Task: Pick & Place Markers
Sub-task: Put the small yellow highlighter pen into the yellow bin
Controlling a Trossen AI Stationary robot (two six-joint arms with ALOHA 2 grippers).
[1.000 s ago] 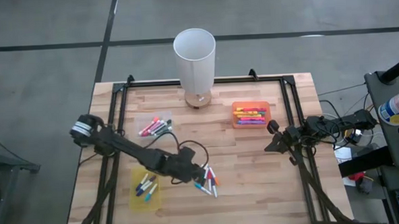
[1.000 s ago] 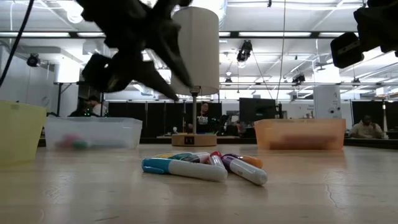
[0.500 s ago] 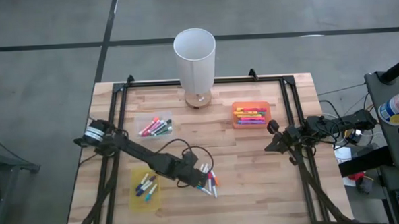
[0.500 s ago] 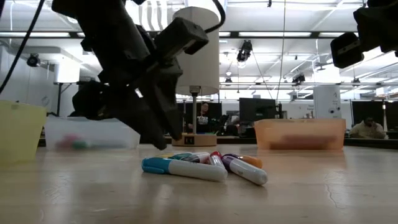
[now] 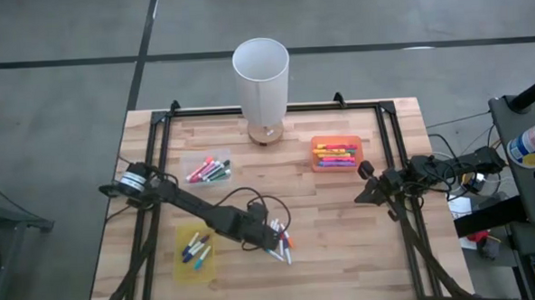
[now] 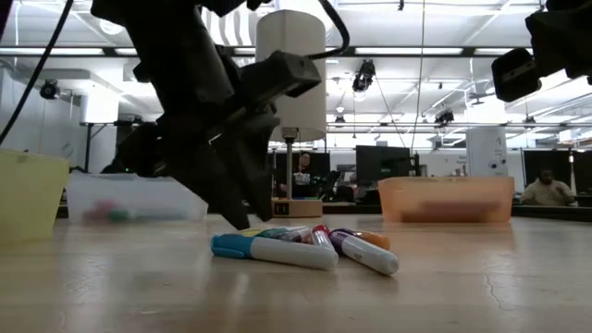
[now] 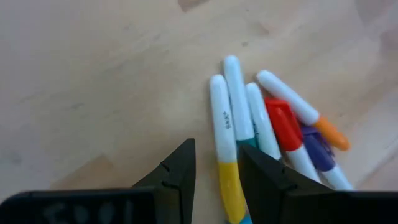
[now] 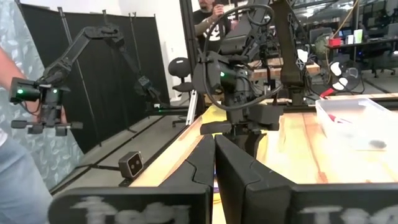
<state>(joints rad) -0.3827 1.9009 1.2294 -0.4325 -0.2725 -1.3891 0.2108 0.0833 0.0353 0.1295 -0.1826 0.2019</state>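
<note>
Left gripper [image 7: 214, 171] is down low over the loose pile of markers [image 5: 279, 242] mid-bench, jaws apart w/ nothing in them yet, one on each side of the yellow-capped marker [image 7: 224, 162], so imo that's the next pick. I count approx 6 in the pile. 3 trays w/ markers already in: clear [image 5: 188, 162], orange [image 5: 315, 164], yellow [image 5: 180, 262]. Right gripper [image 8: 214, 165] parked at the bench's right edge, jaws clenched, empty.

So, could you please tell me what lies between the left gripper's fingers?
In the left wrist view, the open left gripper straddles the yellow-capped marker; bare wood shows beside it.
</note>
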